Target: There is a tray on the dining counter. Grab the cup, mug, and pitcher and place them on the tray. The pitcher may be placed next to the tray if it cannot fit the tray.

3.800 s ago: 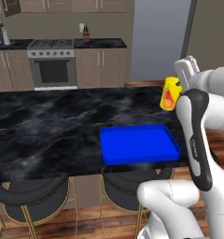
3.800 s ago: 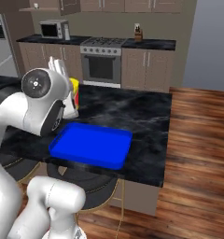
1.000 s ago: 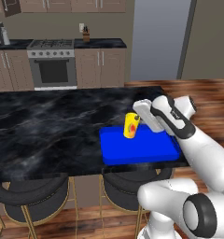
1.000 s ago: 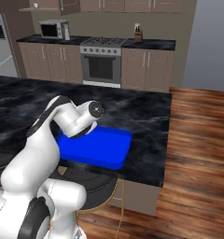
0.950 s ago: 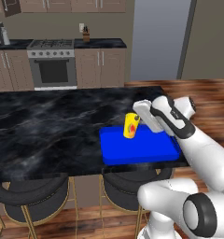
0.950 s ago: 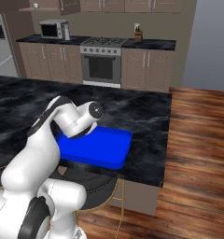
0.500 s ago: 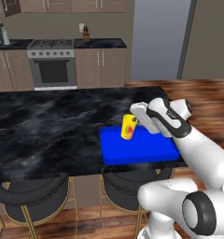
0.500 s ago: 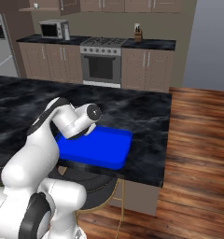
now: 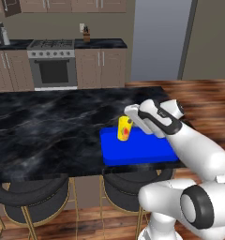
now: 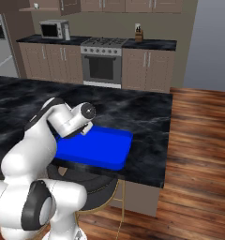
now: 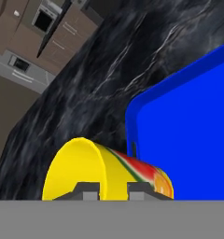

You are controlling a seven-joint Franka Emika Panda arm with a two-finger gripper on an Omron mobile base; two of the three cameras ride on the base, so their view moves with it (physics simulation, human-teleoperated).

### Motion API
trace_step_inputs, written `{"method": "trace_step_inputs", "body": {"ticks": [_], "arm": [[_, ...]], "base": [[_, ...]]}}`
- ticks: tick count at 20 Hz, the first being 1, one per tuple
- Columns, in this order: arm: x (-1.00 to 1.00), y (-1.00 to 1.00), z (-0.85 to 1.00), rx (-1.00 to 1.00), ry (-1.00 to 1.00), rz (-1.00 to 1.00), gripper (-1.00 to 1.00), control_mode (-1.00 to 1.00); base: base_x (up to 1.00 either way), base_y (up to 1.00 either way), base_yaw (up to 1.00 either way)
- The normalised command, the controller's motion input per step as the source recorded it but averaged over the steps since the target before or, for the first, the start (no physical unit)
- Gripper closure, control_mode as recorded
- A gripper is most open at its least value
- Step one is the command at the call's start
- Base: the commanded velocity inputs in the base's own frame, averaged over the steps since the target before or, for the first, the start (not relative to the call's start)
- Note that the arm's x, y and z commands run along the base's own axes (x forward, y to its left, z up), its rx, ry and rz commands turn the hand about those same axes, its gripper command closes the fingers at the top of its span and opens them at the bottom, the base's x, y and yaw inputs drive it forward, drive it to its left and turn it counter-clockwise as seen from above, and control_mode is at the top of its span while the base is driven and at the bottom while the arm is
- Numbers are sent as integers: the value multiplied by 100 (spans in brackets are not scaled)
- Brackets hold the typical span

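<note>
Black white-veined marble of the dining counter (image 9: 48, 126) carries the tray (image 9: 142, 152) at its near edge, and over the tray's far-left corner the gripper (image 9: 129, 123) is clamped on the cup (image 9: 124, 129), held upright above the blue surface.

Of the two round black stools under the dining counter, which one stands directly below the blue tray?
The right-hand stool in the left base view; the tray lies directly above it. The other stool sits further left, under bare marble.
</note>
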Motion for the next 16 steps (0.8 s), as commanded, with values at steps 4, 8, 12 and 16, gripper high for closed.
{"method": "trace_step_inputs", "body": {"ticks": [4, 8, 12, 16], "arm": [[21, 2, -32, -2, 0, 0, 100, -100], [18, 0, -36, 0, 0, 0, 100, -100], [23, 0, -28, 0, 0, 0, 100, -100], [25, 0, -3, 0, 0, 0, 100, -100]], "base": [[0, 0, 0], [0, 0, 0], [0, 0, 0], [0, 0, 0]]}}
